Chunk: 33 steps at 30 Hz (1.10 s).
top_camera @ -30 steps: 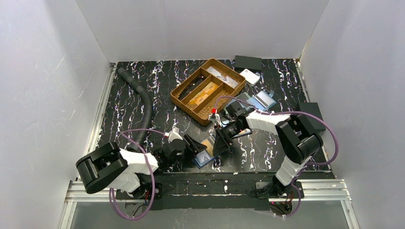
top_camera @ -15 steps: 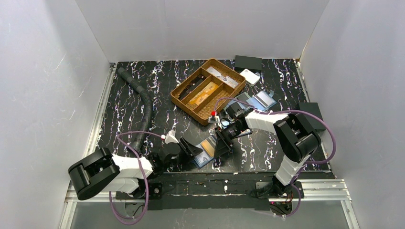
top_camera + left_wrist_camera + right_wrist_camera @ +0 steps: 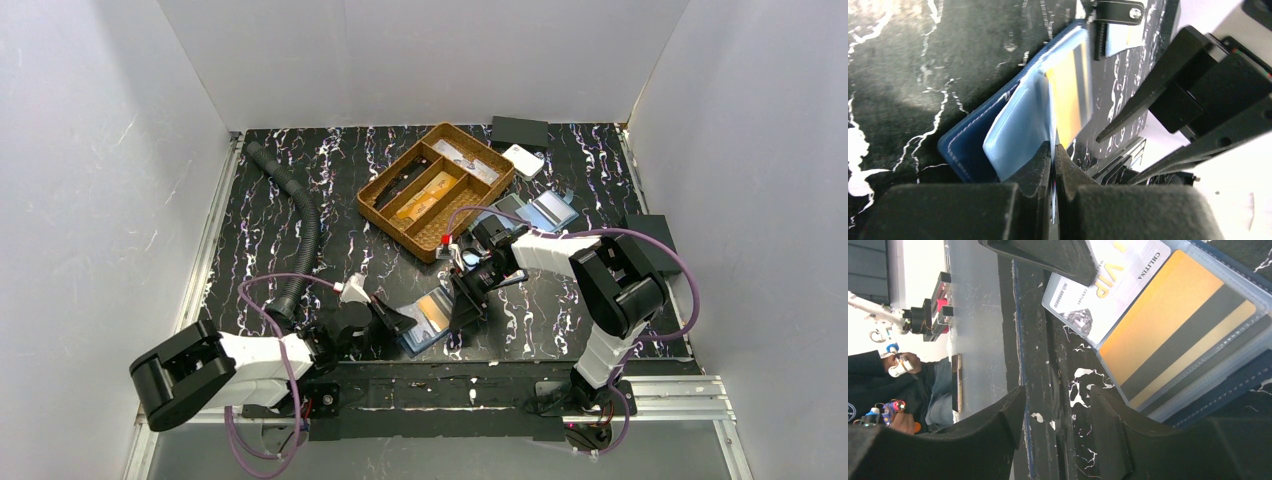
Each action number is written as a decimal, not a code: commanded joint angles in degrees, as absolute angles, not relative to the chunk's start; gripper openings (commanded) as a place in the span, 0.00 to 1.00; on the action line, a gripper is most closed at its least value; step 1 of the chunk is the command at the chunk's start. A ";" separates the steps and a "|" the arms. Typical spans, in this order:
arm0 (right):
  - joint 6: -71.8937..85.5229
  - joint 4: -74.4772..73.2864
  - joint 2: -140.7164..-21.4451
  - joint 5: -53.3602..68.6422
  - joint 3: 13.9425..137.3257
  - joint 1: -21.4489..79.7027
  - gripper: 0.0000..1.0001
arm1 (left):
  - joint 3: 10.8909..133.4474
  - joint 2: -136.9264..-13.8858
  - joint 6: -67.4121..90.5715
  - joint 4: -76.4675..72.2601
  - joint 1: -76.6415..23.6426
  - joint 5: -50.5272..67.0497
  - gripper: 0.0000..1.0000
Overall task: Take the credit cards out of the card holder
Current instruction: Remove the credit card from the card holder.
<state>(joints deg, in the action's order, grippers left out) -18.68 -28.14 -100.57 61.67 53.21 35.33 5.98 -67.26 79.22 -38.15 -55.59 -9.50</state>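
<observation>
A blue folding card holder [image 3: 414, 341] lies open near the table's front edge, with a yellow-orange credit card [image 3: 435, 306] in its clear sleeve. In the right wrist view this striped orange card [image 3: 1173, 325] sits in the sleeve, and a grey-white "VIP" card [image 3: 1108, 287] sits in the other sleeve beside it. My left gripper [image 3: 399, 320] is shut on the thin edge of the holder's flap [image 3: 1054, 150], next to the orange card [image 3: 1070, 95]. My right gripper [image 3: 465, 308] hovers open and empty over the holder's right side [image 3: 1058, 427].
A wicker tray [image 3: 372, 205] with several compartments stands behind the holder. A grey corrugated hose [image 3: 300, 215] lies at the left. A second blue holder [image 3: 545, 212], a white item [image 3: 523, 160] and black boxes [image 3: 520, 130] [image 3: 650, 232] sit at the back right.
My left arm has drawn back toward the lower left, with its gripper now shut on the edge of the holder's flap. The right gripper has barely moved.
</observation>
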 commanded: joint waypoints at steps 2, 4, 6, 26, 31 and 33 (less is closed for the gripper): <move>-23.69 -32.09 -98.70 66.34 56.13 35.33 0.60 | 4.76 -59.62 66.98 -38.77 -55.37 -8.32 0.00; -25.94 -33.08 -97.41 68.39 56.22 35.27 0.61 | 4.75 -56.74 61.66 -40.37 -55.37 -7.45 0.00; -26.89 -33.53 -96.05 69.68 56.25 35.05 0.62 | 4.95 -54.43 56.75 -42.22 -55.24 -6.28 0.00; -4.89 -12.02 -87.58 70.12 48.14 27.25 0.61 | 11.54 -78.19 54.37 -76.85 -54.23 8.90 0.00; -5.36 -13.23 -88.20 67.94 48.34 27.24 0.59 | 11.60 -79.41 54.02 -78.05 -54.23 8.45 0.00; -5.33 -13.34 -88.55 67.94 48.38 27.24 0.59 | 11.60 -79.21 54.01 -78.05 -54.23 8.44 0.00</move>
